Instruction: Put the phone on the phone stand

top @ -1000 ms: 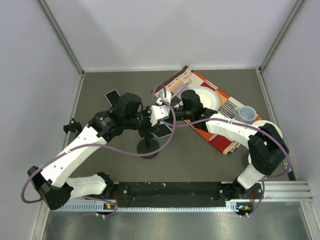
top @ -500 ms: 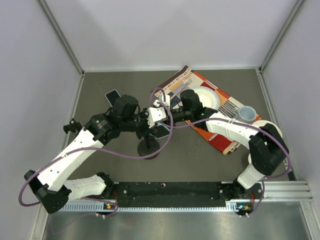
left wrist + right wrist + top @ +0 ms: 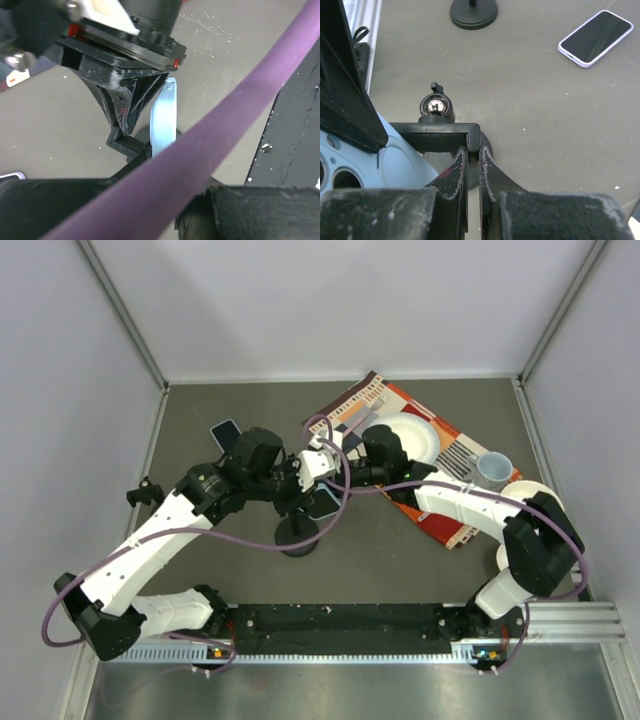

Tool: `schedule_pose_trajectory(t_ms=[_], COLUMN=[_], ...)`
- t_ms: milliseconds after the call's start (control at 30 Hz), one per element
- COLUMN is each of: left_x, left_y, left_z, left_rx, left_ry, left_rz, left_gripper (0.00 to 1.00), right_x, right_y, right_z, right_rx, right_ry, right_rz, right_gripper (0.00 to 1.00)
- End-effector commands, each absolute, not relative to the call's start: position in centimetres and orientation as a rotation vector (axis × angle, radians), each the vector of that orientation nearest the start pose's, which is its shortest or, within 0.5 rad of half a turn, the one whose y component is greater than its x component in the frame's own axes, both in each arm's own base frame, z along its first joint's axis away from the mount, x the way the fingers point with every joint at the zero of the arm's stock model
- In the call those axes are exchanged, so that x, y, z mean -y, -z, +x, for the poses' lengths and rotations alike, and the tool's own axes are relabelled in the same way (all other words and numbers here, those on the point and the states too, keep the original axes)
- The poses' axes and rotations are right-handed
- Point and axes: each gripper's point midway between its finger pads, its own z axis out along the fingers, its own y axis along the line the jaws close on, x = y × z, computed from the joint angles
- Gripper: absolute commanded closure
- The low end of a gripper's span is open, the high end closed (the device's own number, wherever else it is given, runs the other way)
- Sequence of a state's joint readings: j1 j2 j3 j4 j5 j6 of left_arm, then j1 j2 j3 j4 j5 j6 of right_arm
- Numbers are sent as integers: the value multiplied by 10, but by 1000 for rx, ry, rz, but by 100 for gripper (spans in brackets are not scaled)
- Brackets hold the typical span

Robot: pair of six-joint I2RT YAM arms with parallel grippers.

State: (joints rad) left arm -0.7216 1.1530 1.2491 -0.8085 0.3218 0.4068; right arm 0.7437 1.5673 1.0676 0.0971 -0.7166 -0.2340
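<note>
The light-blue phone [image 3: 322, 503] hangs tilted just above the black phone stand [image 3: 297, 537], whose round base rests mid-table. My left gripper [image 3: 300, 490] is shut on the phone; in the left wrist view a purple cable hides my fingers and the phone [image 3: 164, 115] shows edge-on beside the stand's cradle [image 3: 127, 145]. My right gripper [image 3: 336, 478] is shut on the corner of the stand's cradle [image 3: 440, 131]. In the right wrist view that gripper [image 3: 474, 150] pinches the corner, with the phone's back [image 3: 400, 167] and its camera lenses at the left.
A second phone in a lilac case [image 3: 225, 430] [image 3: 595, 37] lies flat at the back left. A small black stand [image 3: 145, 493] sits by the left wall. A striped mat [image 3: 440, 515] holds a white plate [image 3: 420, 435], with a blue cup [image 3: 493, 468] beside it. Purple cables loop around both wrists.
The left arm with the phone swayed slightly left, then back to the right. The right gripper stays pinched on the stand's cradle.
</note>
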Motion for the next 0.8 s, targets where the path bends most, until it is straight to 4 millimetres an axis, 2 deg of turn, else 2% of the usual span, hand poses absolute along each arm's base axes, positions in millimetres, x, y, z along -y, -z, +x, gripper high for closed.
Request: schedule_pose_trajectory(t_ms=[0,33,67,100,133,167,233,300,333,367,467,500,567,600,700,767], left_x=[211,204,203,199,193,183,171,152,149,149,133,123,115,112,100,99], left_y=[-227,-219,-212,-208,-196,-196,-186,-190,-191,-190,-199,-203,-202,-200,-201,-199], left_z=[204,201,197,195,186,192,191,189,189,185,194,196,197,196,195,192], left_rx=[-2140,-2222,-2259,-2295,-2406,-2425,-2500,-2541,-2545,-2539,-2475,-2451,-2439,-2447,-2443,-2461], left_ry=[467,426,386,345,301,149,-27,-208,-234,-250,-353,-423,-472,-496,-580,-600], left_rz=[1171,1110,1101,1072,1021,961,858,758,683,697,593,568,526,488,391,389], left_gripper=[100,100,100,100,100,100,100,100,100,100,100,100,100,100,100,100], right_x=[-380,-372,-369,-365,-362,-359,-352,-352,-353,-352,-351,-343,-332,-316,-299,-292], right_y=[-244,-236,-244,-242,-244,-249,-254,-257,-254,-251,-243,-245,-244,-243,-248,-250], right_z=[279,289,293,298,301,303,310,311,310,311,315,324,333,343,353,358], right_rx=[-1358,-1399,-1382,-1403,-1406,-1404,-1418,-1428,-1446,-1458,-1524,-1553,-1609,-1630,-1620,-1605], right_ry=[-798,-729,-698,-651,-626,-604,-557,-551,-557,-556,-552,-505,-467,-378,-282,-209], right_rz=[-1122,-1062,-1021,-983,-961,-934,-875,-861,-859,-854,-807,-741,-619,-522,-388,-358], right_gripper=[100,100,100,100,100,100,100,100,100,100,100,100,100,100,100,100])
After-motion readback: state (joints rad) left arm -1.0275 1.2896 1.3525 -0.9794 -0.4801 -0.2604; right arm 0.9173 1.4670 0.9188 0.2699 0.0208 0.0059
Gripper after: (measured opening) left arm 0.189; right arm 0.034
